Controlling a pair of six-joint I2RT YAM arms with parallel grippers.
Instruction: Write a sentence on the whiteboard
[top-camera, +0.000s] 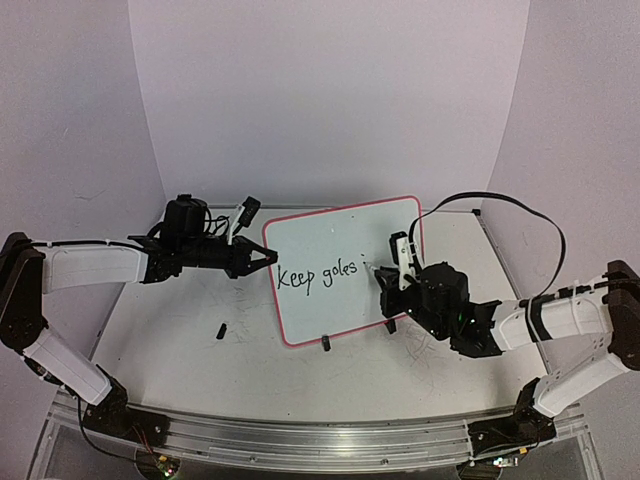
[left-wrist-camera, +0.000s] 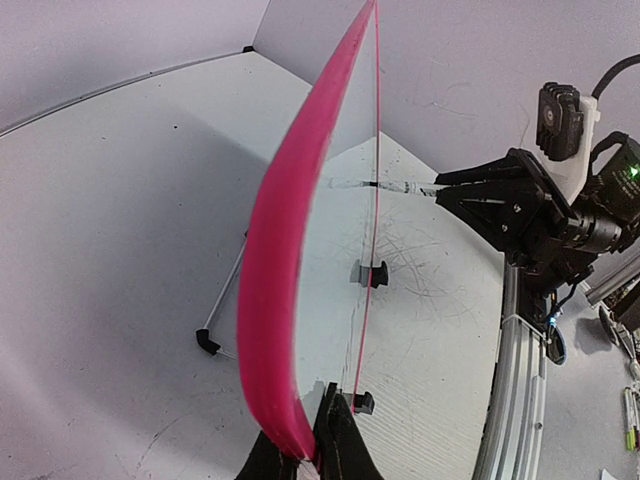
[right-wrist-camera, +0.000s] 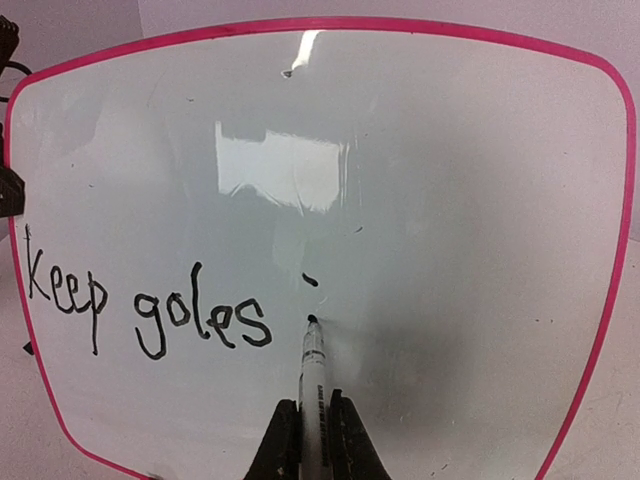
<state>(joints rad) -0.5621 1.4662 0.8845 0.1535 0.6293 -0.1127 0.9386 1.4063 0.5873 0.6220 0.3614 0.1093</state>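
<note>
Top external view: the whiteboard (top-camera: 340, 235) stands tilted near the centre of the frame, propped on the table (top-camera: 160, 340) with its pink border all round and a black clip foot (top-camera: 325, 342) at its lower edge. The left gripper (top-camera: 272, 257) reaches in from the left of the frame and meets the board's left edge. The right gripper (top-camera: 385, 279) comes in from the right, and a white marker (top-camera: 401, 258) points left out of it. Across the lower half of the board runs the sentence (top-camera: 318, 277) – so far it reads "Keep goles". A small black object (top-camera: 219, 328) lies on the table at lower left of the board, apart from it.

From the left wrist, the board's pink edge (left-wrist-camera: 285, 300) rises from the bottom of the frame, pinched between the left gripper's fingers (left-wrist-camera: 335, 450). On the far side of the board, at right of the frame, the right gripper (left-wrist-camera: 455, 188) holds the marker (left-wrist-camera: 390, 186) level against the board face.

From the right wrist, the jaws are pressed together on the marker's barrel at bottom centre, and its black tip touches the board just right of "goles" – directly below a short black dash (right-wrist-camera: 310, 281).
</note>
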